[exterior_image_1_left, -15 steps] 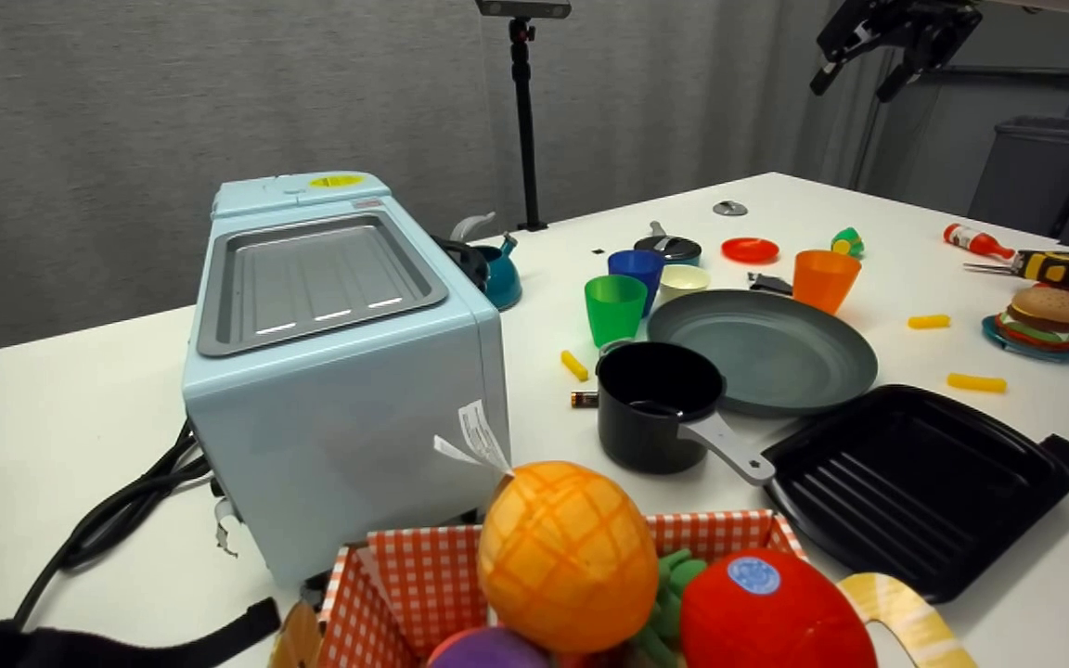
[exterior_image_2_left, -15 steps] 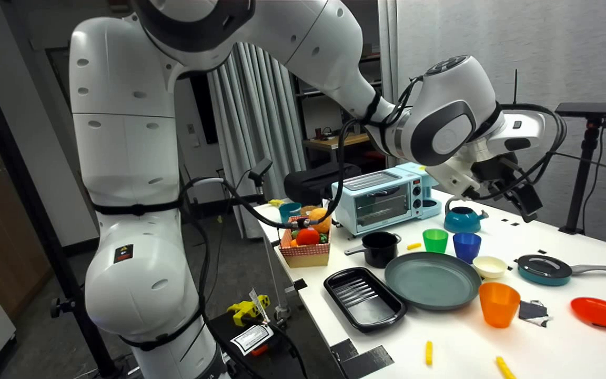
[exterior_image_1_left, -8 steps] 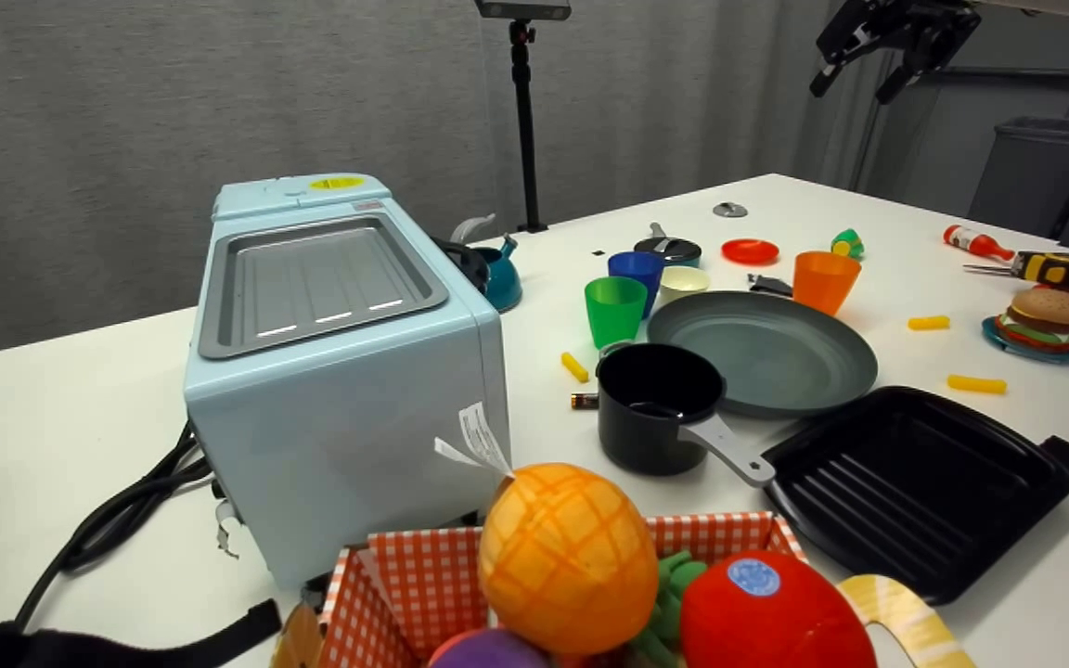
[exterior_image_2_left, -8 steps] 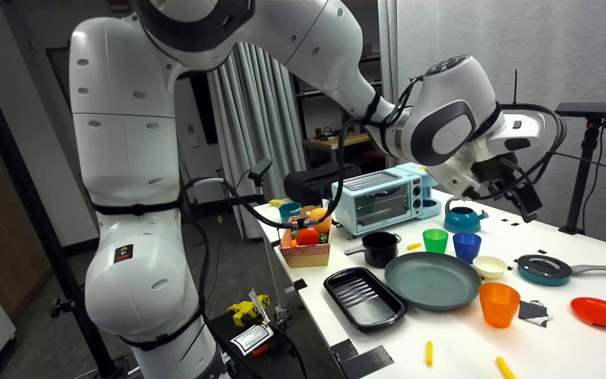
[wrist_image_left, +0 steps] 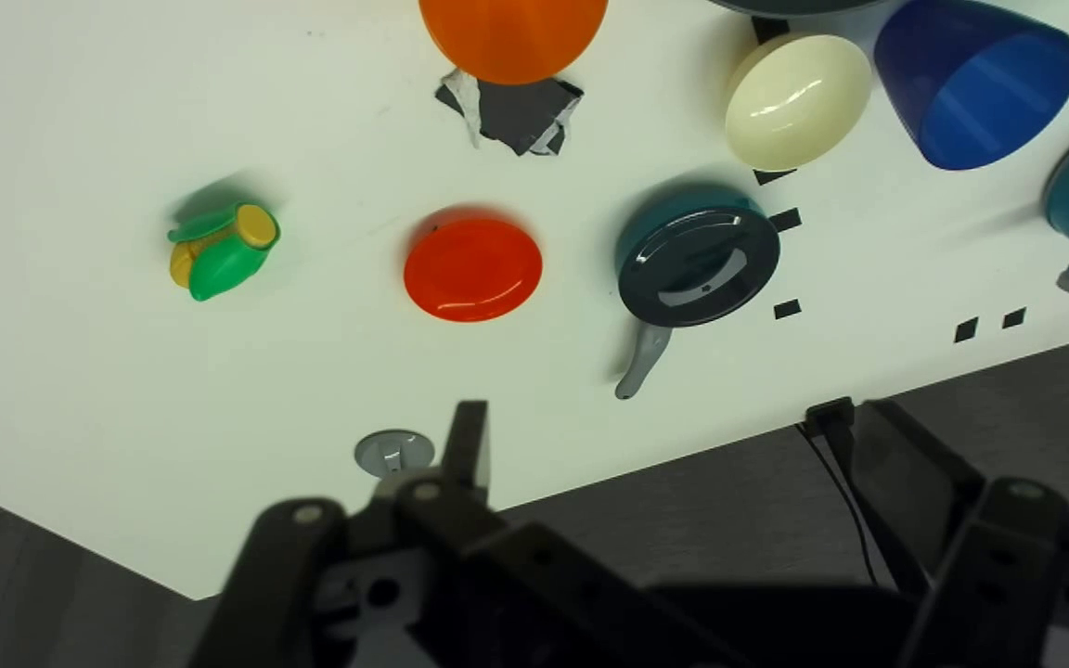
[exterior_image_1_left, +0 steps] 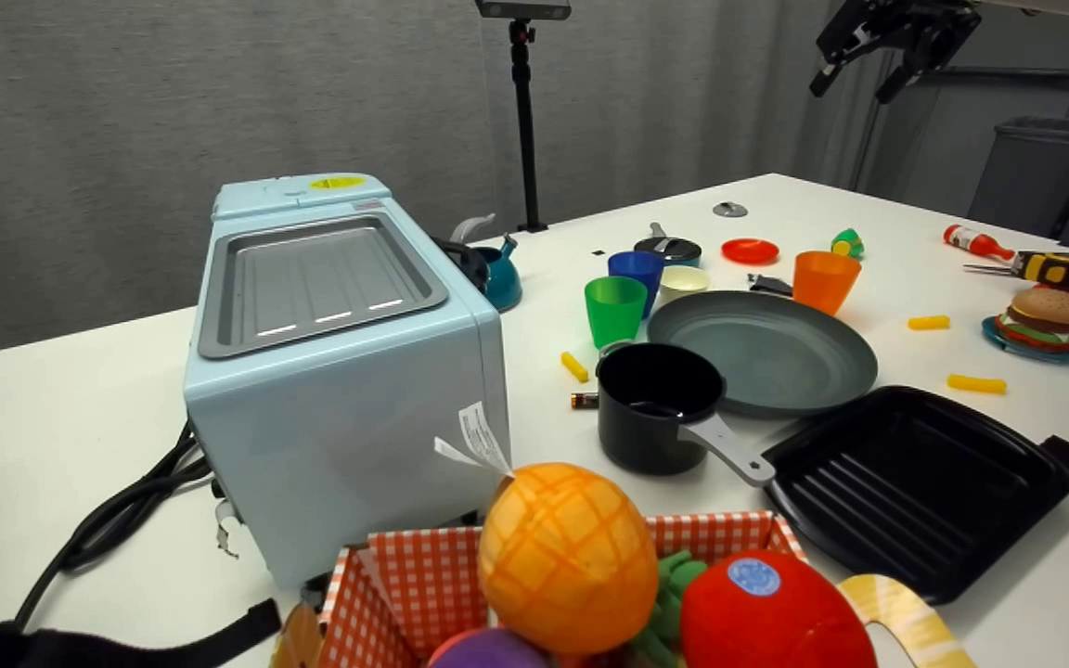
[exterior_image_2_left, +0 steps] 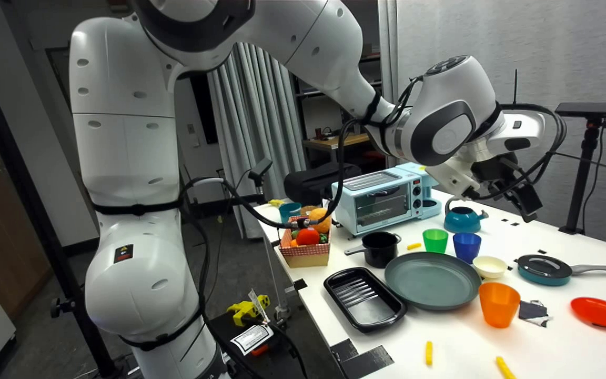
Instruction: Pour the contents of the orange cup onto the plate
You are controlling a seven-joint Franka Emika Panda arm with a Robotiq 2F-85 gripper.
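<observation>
The orange cup stands upright on the table beside the plate in both exterior views. Part of its rim shows at the top edge of the wrist view. What is inside it is hidden by its walls. The plate is a wide dark grey dish with a bare surface, and it lies flat in both exterior views. Only a strip of its rim shows at the top of the wrist view. My gripper is open and empty, high above the table and away from the cup and plate.
A green cup, blue cup and cream bowl stand close to the plate. The black pot and ridged pan are on its other side. Red dish, lidded pan, kettle and oven stand around.
</observation>
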